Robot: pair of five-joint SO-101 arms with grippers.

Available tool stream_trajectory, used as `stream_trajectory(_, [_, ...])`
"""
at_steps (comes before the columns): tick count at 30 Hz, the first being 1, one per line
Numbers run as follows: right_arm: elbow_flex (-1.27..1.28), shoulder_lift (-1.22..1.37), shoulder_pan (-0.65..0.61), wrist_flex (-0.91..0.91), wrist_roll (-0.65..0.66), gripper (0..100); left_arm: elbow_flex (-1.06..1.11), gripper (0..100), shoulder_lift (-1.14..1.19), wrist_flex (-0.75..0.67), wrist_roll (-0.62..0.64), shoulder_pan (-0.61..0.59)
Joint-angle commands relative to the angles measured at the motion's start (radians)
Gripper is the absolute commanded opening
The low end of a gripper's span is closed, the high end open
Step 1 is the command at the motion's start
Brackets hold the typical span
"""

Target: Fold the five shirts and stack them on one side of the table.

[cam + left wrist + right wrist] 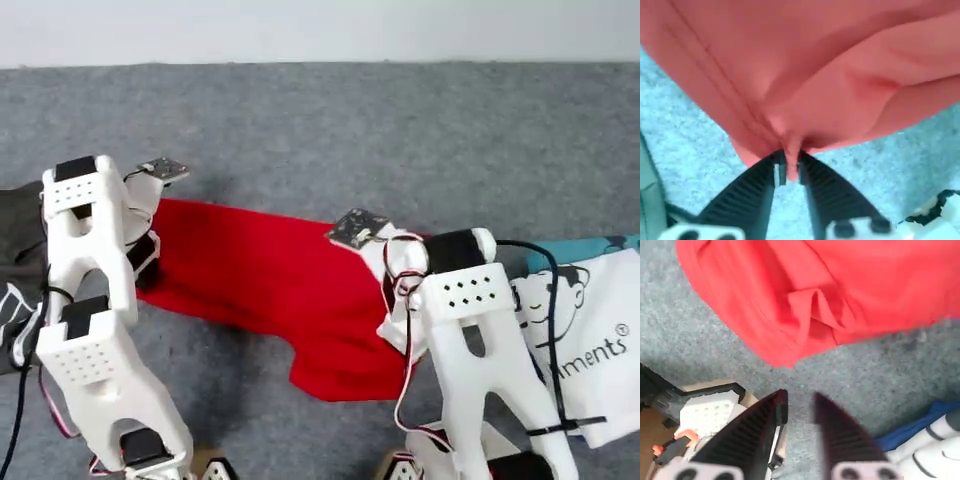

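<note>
A red shirt (260, 275) lies spread across the grey table, and its edge near the right arm is bunched. My left gripper (788, 165) is shut on a pinched fold of the red shirt (830, 75), at the cloth's left edge beside the left arm (95, 260). My right gripper (800, 397) hovers open over bare grey table, just short of the rumpled edge of the red shirt (805, 300), with nothing between its fingers. The right arm (465, 300) stands over the shirt's right end.
A white printed shirt (590, 330) lies at the right on a teal one (570, 250). A dark shirt (20, 230) lies at the left edge. The grey table (350, 130) stretches back to a white wall. Blue cloth (920, 427) shows near the right gripper.
</note>
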Motion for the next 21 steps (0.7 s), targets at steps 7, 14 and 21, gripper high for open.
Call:
stream_trajectory(7, [0.066, -0.022, 0.005, -0.073, -0.029, 21.8, -0.200, 9, -0.068, 0.003, 0.086, 0.100])
stream_trajectory(14, [0.120, -0.022, -0.116, -0.140, -0.029, 21.7, -0.202, 9, -0.068, -0.002, 0.089, 0.164])
stream_trajectory(21, [0.126, -0.022, -0.176, -0.154, -0.017, 19.0, -0.199, 9, -0.063, 0.003, 0.091, 0.169])
